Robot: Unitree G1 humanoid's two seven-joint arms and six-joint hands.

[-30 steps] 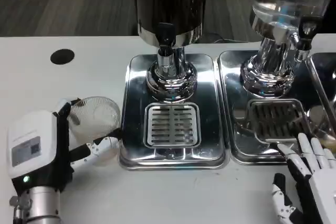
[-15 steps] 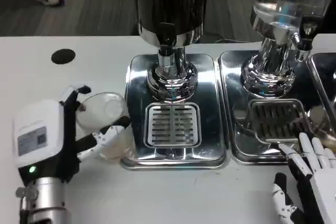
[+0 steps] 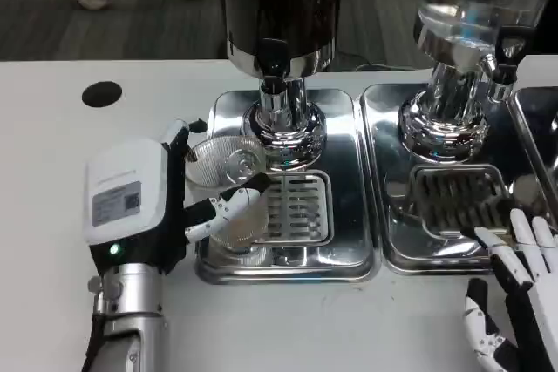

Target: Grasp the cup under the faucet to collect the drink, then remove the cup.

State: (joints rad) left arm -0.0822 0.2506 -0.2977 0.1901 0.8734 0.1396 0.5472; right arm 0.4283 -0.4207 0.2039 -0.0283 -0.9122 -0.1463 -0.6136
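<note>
My left hand grips a clear plastic cup, thumb and fingers wrapped round its sides. The cup is lifted and tilted, its mouth facing up and back, over the left edge of the steel drip tray. It hangs just left of and below the black faucet of the dark dispenser. The slotted grate lies partly behind the cup. My right hand rests at the lower right with its fingers spread and nothing in it.
A second dispenser with a clear tank stands on its own steel tray to the right. A black round hole marks the table at the far left. Bare white table lies in front of the trays.
My left hand has carried the cup right and up from the table beside the tray to over the tray's left edge, near the faucet. The right hand has risen slightly.
</note>
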